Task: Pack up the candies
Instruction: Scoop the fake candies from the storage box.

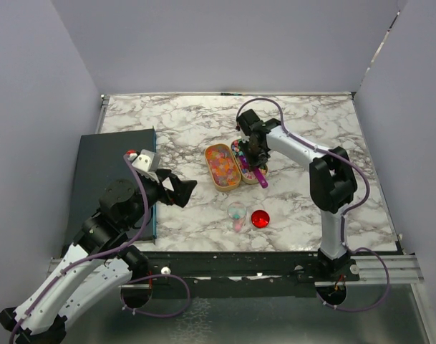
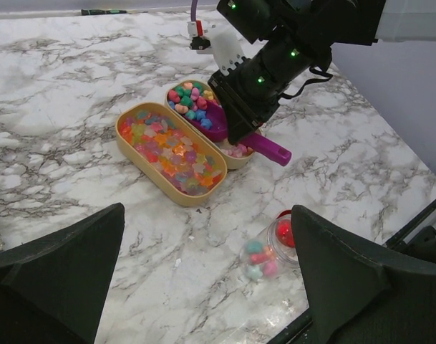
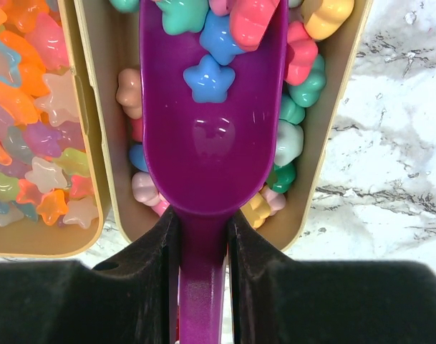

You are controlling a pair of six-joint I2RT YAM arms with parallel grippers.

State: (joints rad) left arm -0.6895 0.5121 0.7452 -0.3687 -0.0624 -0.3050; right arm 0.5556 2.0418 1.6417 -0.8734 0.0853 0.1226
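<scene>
The right jaws clamp the purple scoop (image 3: pixel 203 165) by its handle, its bowl dug among the candies (image 3: pixel 298 54) in the beige tray (image 3: pixel 338 115), a few resting at its tip; the left jaws hang wide apart, empty; a tilted or hasty lift would likely spill candies before the small jar (image 1: pixel 237 213).

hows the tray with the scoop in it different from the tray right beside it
The scoop tray holds opaque pastel candies; the other tray holds see-through star candies. The scoop tray has the purple scoop dipped in it, gripped by the right gripper; the other tray has nothing in it but candy. Both are tan ovals lying side by side on the marble table.
</scene>
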